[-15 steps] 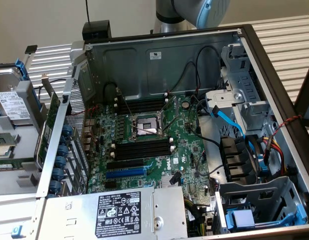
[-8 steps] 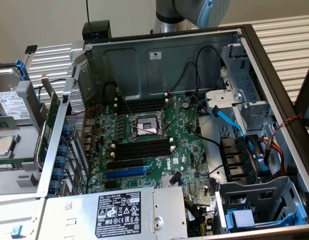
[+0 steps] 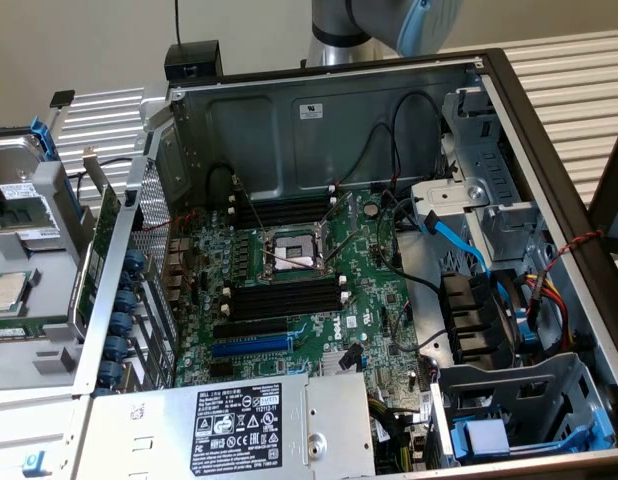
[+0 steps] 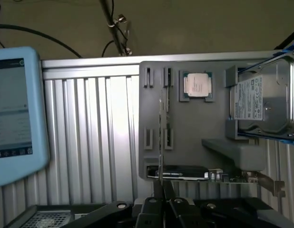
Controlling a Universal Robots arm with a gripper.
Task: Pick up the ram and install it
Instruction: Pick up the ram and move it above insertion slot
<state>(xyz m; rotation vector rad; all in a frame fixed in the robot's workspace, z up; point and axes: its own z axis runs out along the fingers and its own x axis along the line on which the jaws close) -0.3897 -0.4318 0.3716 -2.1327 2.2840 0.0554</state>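
Observation:
The ram [image 4: 161, 128] shows edge-on in the wrist view as a thin pale strip. It runs straight out from between the dark fingertips of my gripper [image 4: 161, 186], which is shut on it. Behind it lies the grey parts tray [image 4: 185, 123], some way off, and the strip lines up between the tray's two columns of slot holders. In the exterior view the open computer case holds the motherboard [image 3: 374, 290]. Its black memory slots [image 3: 286, 298] sit on either side of the CPU socket [image 3: 297, 250], with more slots [image 3: 289, 212] in front. Part of the arm [image 3: 389, 20] shows above the case's back wall.
The tray carries a CPU chip [image 4: 198, 85], a hard drive [image 4: 263, 99] and a wider green card [image 4: 223, 176]. A light-blue pendant [image 4: 14, 114] lies beside it on the slatted table. In the case are cables [image 3: 459, 245], a drive cage [image 3: 529, 420] and the power supply [image 3: 239, 420].

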